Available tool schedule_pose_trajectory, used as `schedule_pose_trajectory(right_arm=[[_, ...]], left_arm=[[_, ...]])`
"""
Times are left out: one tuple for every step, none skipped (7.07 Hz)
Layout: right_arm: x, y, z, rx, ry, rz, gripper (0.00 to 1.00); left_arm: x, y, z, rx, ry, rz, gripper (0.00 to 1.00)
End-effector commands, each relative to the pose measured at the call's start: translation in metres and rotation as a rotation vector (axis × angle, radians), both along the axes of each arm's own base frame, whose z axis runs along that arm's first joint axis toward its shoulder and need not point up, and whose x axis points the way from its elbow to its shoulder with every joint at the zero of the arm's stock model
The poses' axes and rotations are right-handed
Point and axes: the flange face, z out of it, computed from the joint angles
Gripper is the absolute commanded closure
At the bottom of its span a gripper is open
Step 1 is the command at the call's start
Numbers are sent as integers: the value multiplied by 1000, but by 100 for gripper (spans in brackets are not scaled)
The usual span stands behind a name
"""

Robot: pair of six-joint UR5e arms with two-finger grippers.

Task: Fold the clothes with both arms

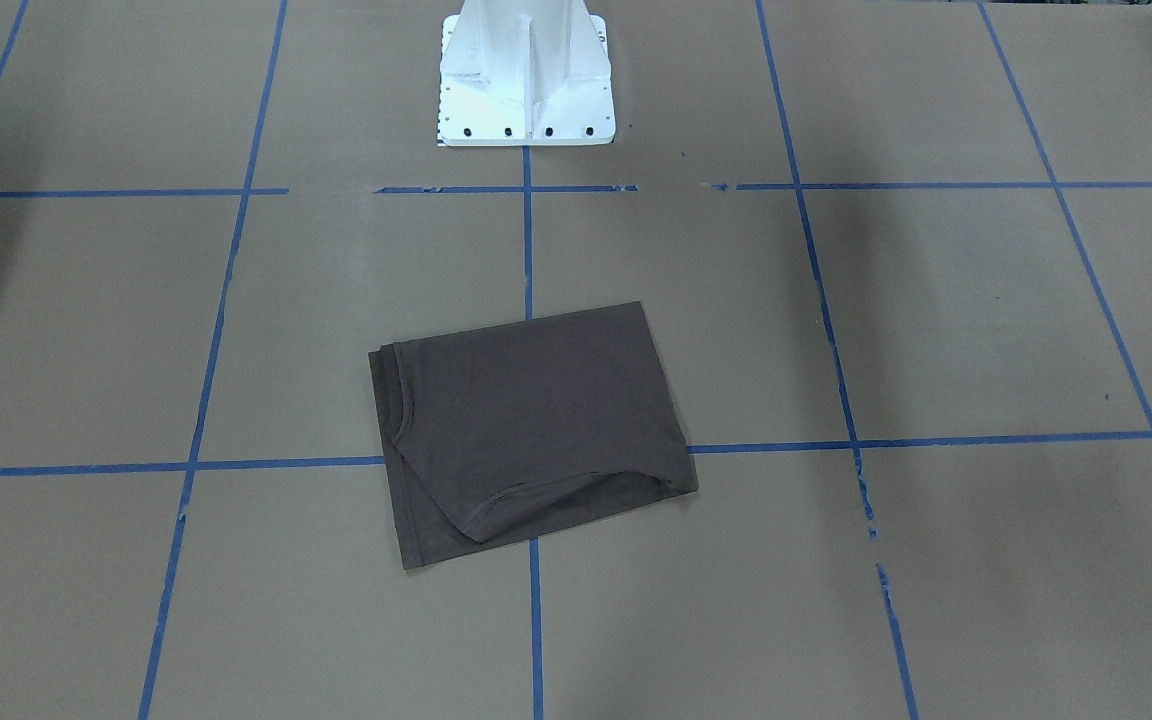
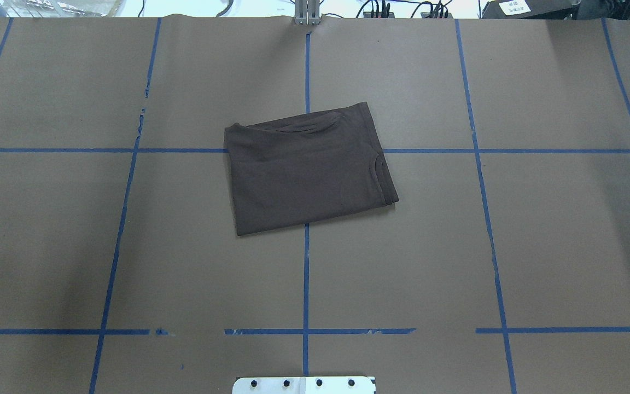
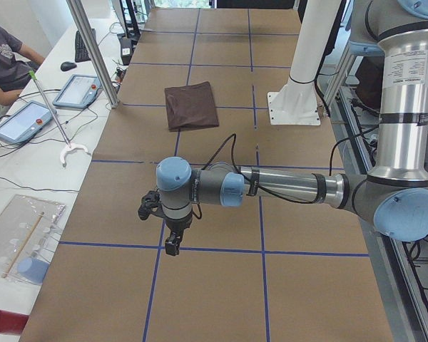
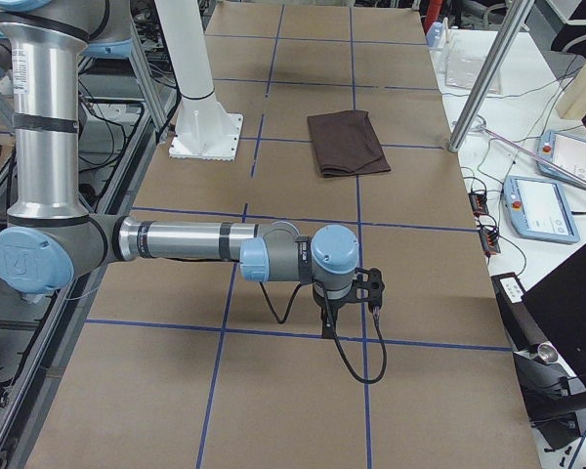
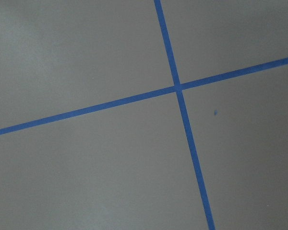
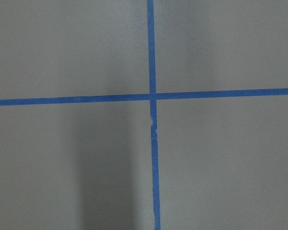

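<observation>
The dark brown T-shirt lies folded into a flat rectangle at the middle of the table, also seen from overhead and in both side views. Its collar and tags are hidden. My left arm reaches out low over the table's left end, its gripper pointing down, far from the shirt. My right arm does the same at the right end, with its gripper pointing down. I cannot tell whether either is open or shut. Both wrist views show only brown paper and blue tape.
The white pedestal base stands at the robot's side of the table. A metal post rises at the far edge. Tablets and cables lie on the operators' bench, where a person sits. Blue tape lines grid the paper.
</observation>
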Motion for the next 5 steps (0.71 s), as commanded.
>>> schedule_pose_trajectory(right_arm=[[1,6,-12,-3,-14,4,0],[1,15,-14,1,-16,5,0],[1,23,-22,18,-14,4,0],[1,23,-21,14,-13,6,0],[1,23,-17,7,-13,6,0]], left_arm=[[-2,-7,-4,10,5,-2,0],[-2,-7,-6,12,5,-4,0],[-2,-8,-8,19,5,-2,0],[-3,-8,-12,23,3,-4,0],[-3,-8,-13,26,3,-4,0]])
